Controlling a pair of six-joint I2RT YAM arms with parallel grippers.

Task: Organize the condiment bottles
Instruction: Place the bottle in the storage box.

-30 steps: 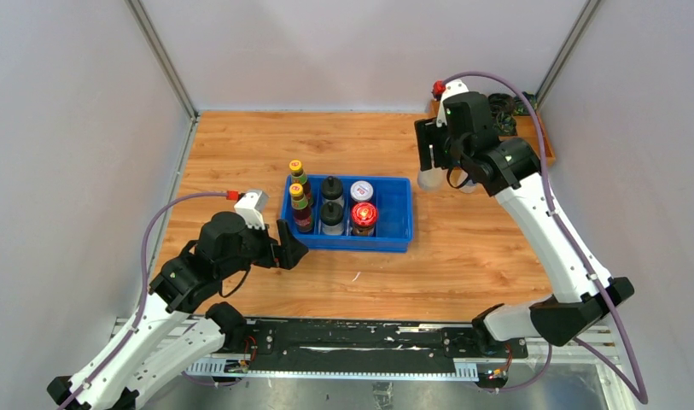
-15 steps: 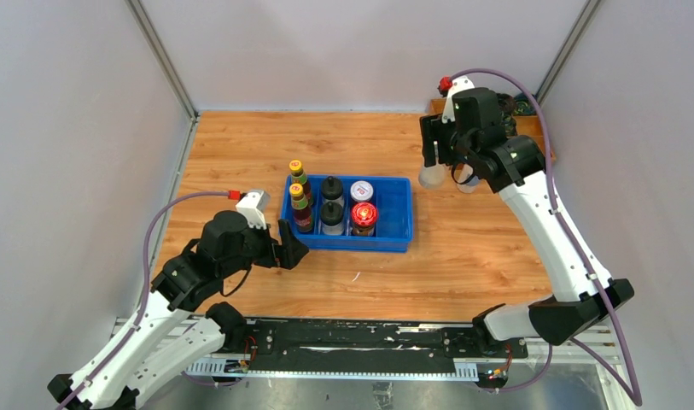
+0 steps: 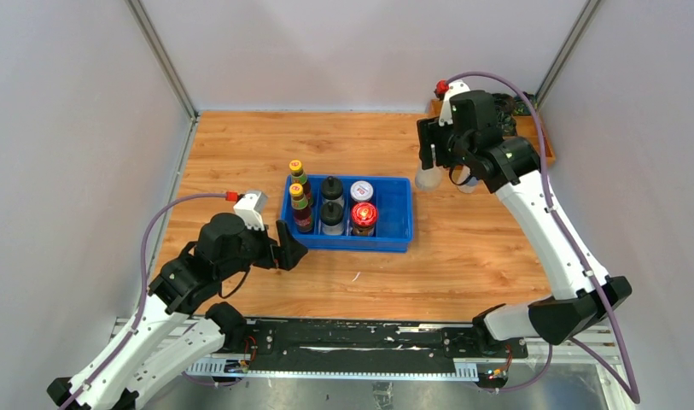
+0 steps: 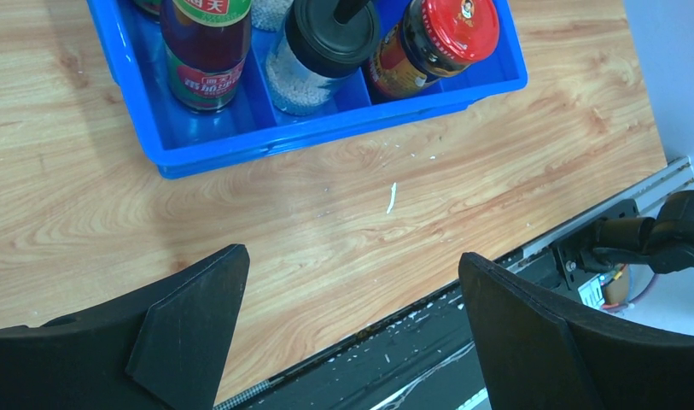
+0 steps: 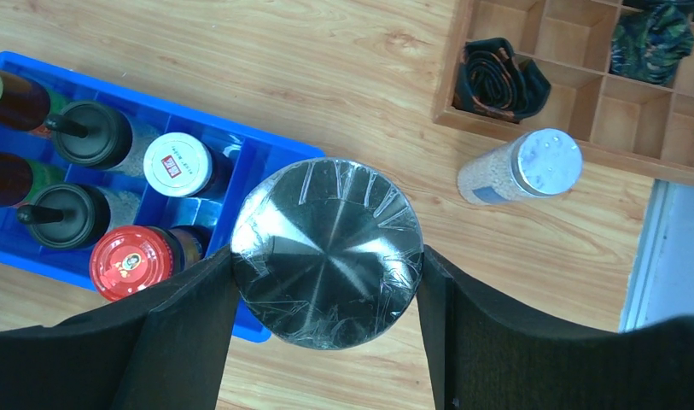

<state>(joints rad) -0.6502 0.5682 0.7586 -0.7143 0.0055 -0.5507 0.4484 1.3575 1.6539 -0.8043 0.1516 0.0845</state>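
Toward the left near part of the bench, the left gripper is held well up with its jaws spread wide and nothing between them, just beside the near left corner of the blue bin; in its wrist view only bare wood is seen between the fingers. The bin stands about mid-bench, and six containers are ranged upright in it: two yellow-capped sauce bottles in the left column, two black-lidded shakers next, then the white-lidded jar at the far side with the red-lidded jar at the near side; the right end of the bin looks unfilled. Further right, the right gripper is closed around a silver-lidded jar, which is carried upright above the bench, just off the far right corner of the bin. A second silver-lidded jar is left standing on the bench just beside the wooden tray, which is set in the far right corner and holds a black coil and a green coil. The step in hand is judged to be the transfer of the gripped jar to the bin; for the next move, the jar would need to be brought over a free compartment at the right end, kept upright, lowered clear of the white-lidded jar and released; the last jar would then have to be fetched.
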